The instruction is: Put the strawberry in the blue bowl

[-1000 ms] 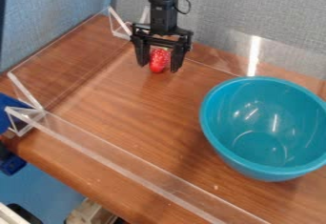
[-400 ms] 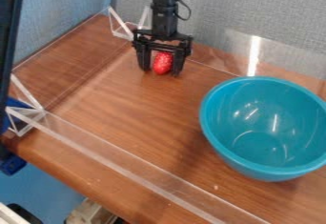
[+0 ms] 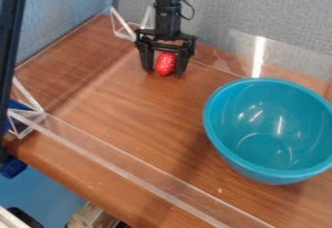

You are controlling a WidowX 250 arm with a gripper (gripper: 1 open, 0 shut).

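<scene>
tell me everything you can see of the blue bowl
The bowl is round, wide and deep, teal-blue, with a smooth, glossy inside that looks like plastic and shows small highlights. It sits upright and open on the brown table, at the right of the view. Nothing shows inside it, and the jaws do not touch it.

no readable text, label, brand, number or sign on any surface, none on the large round teal-blue plastic bowl (image 3: 269,130), none legible around it
</scene>
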